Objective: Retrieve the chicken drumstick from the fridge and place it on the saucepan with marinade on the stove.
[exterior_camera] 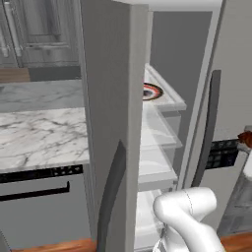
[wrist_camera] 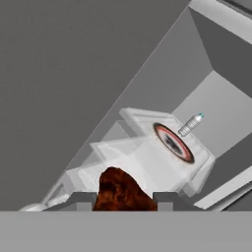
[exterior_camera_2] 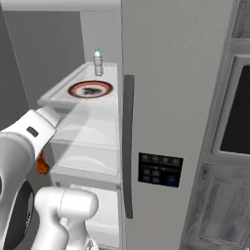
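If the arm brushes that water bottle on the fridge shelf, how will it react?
The water bottle stands upright, tall and narrow, so it would probably tip easily. It looks round, so it may then roll toward the plate beside it.

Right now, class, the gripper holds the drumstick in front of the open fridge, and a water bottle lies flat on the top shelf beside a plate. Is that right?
One detail is wrong: the water bottle stands upright, as the right base view shows. The rest holds: the gripper holds the chicken drumstick in front of the open fridge, and the plate sits on the top shelf.
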